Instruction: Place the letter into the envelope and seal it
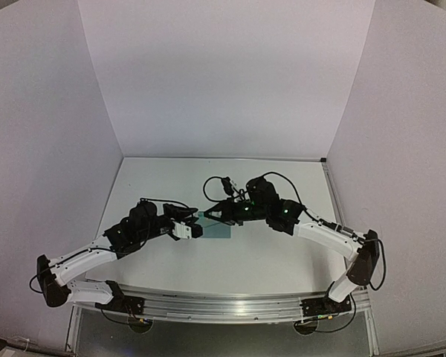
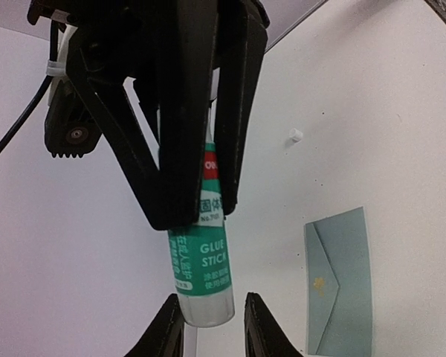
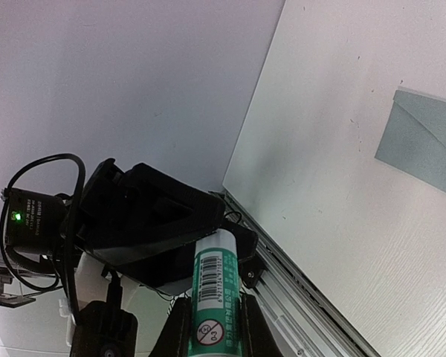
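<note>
teal envelope (image 2: 340, 282), green-white glue stick (image 2: 204, 275)

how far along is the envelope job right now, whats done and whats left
Done, apparently: the tan letter is nowhere in view and the teal paper envelope lies flat with its flap folded down, so the letter is probably inside. In hand: the right tool clamps a green-and-white glue stick, the left tool flanking its end. Left: sealing; whether the flap is glued can't be told.
</note>
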Robot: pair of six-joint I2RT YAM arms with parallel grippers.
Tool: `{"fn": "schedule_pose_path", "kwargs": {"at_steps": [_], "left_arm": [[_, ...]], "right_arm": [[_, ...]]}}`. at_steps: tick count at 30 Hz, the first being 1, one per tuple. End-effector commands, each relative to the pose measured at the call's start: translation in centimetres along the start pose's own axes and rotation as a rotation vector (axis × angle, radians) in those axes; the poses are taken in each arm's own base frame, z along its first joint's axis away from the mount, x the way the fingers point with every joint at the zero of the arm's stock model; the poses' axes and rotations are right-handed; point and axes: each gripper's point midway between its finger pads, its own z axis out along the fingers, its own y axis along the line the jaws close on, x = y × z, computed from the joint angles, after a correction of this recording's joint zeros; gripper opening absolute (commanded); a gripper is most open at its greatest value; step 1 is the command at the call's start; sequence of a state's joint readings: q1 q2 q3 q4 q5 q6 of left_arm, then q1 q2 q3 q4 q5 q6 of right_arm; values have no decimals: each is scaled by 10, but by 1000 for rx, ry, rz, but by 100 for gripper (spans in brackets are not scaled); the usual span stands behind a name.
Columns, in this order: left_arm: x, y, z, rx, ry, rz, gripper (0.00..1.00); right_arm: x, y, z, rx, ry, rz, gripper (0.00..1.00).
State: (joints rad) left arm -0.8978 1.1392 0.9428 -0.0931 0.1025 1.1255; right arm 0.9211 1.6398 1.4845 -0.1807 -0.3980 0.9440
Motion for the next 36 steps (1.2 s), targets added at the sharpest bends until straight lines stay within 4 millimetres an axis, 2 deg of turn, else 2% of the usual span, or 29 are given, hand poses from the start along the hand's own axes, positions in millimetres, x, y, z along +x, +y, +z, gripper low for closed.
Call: {"fn": "schedule_pose_path", "kwargs": {"at_steps": [1, 15, 17, 20, 22, 27, 32, 36], "left_arm": [[-20, 29, -8, -40, -42, -70, 24], [-19, 24, -5, -13, -40, -57, 17], [-20, 22, -5, -3, -44, -48, 13], [-23, 20, -6, 22, -57, -47, 2], [-25, 15, -7, 61, -58, -65, 0], [-30, 4, -10, 189, -46, -204, 0], [-41, -4, -11, 339, -39, -394, 0], [-49, -8, -15, 478, -37, -559, 0]], "right_arm": [[-9, 19, -8, -38, -42, -30, 0], [-8, 22, -2, -54, -16, -32, 0], [-7, 21, 0, -54, -8, -30, 0], [-5, 19, 3, -57, 6, -39, 0], [-4, 23, 3, -72, 22, -64, 0], [7, 34, -3, -116, 52, -258, 0], [21, 31, -5, -123, 63, -509, 0], [38, 35, -9, -144, 65, -784, 0]]}}
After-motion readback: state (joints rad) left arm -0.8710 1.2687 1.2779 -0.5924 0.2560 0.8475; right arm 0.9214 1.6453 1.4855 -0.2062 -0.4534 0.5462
